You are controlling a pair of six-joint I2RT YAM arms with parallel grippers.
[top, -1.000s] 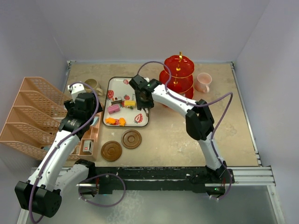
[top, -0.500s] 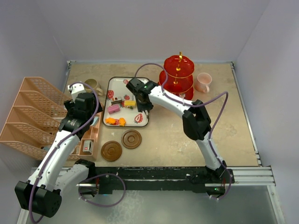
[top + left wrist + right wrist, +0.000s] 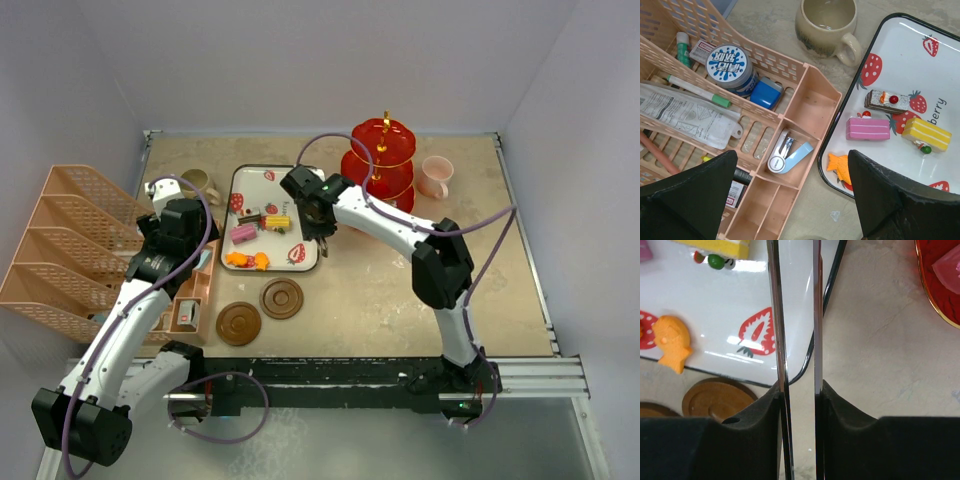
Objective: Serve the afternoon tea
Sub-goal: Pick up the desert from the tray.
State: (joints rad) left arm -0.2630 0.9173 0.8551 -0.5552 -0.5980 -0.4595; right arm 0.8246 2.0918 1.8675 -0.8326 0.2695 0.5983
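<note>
Right hand (image 3: 797, 405) is clamped on the tweezers (image 3: 779, 340), blades parallel and apart. The tips run beyond view, so I cannot tell if they carry anything. Tray (image 3: 715, 310) corner sits directly under the hand. Orange fish sweet (image 3: 670, 340) to its left, red stand (image 3: 940, 285) to its right, coaster (image 3: 715, 400) behind-left.

Left hand (image 3: 792, 192) is wide and empty, mug (image 3: 826, 22) ahead of it.

Risk: the thin blades could twist in the pads, or pinch a slick sweet so it shoots off.

Since half a second ago, the right hand has shifted toward the stand. The fish is unmoved.

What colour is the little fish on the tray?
The fish is orange, clearest in the right wrist view.
</note>
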